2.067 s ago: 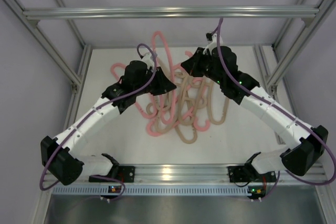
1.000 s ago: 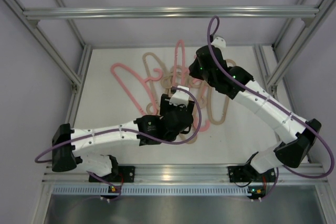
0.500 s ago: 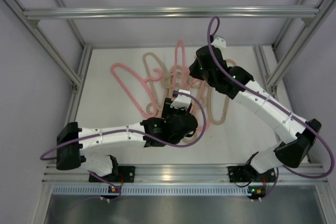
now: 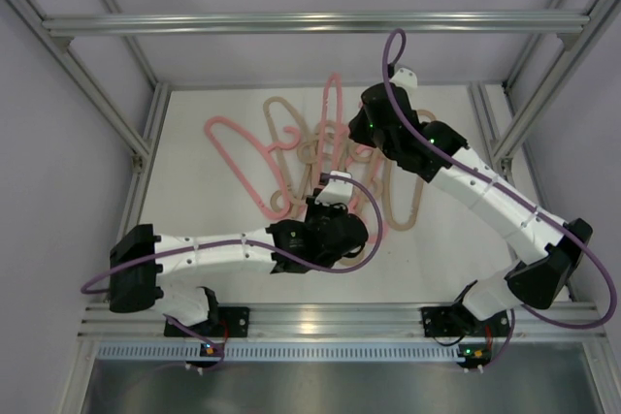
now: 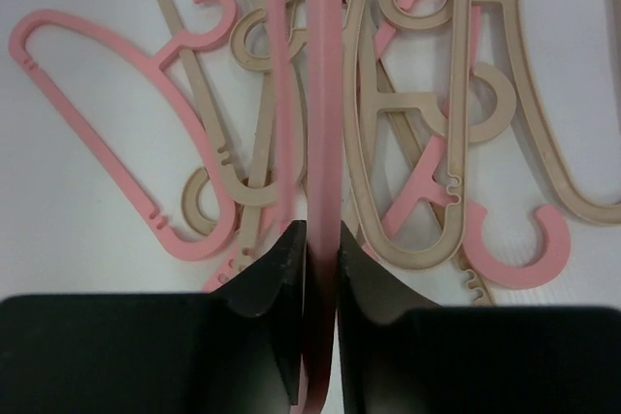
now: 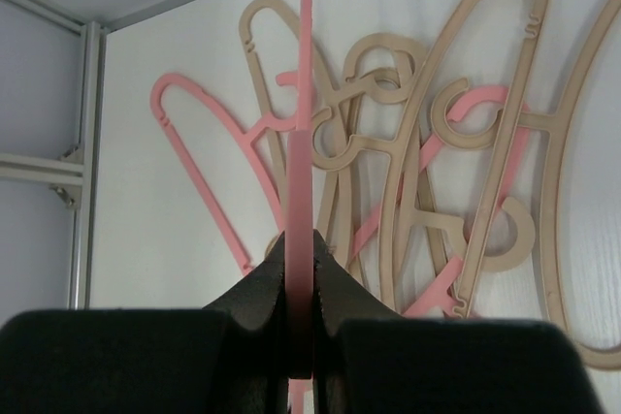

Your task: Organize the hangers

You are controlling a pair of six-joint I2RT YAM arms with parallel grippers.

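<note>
Lit brightly and evenly from overhead, leaving the white table [image 4: 194,210] almost washed out. Cast only thin, soft shadows close under the hangers [image 5: 514,273]. Threw a bright glare patch on the front metal rail [image 4: 320,318] and a paler sheen along the upper bar [image 4: 310,22]. Looked sharp across the top view. Blurred the pink hanger [image 5: 328,94] nearest the lens in both wrist views, and rendered the left gripper [image 5: 322,251] and right gripper [image 6: 301,264] as flat, featureless black with soft edges. Showed the hangers lying farther off fairly crisp, slightly softer in the left wrist view.
</note>
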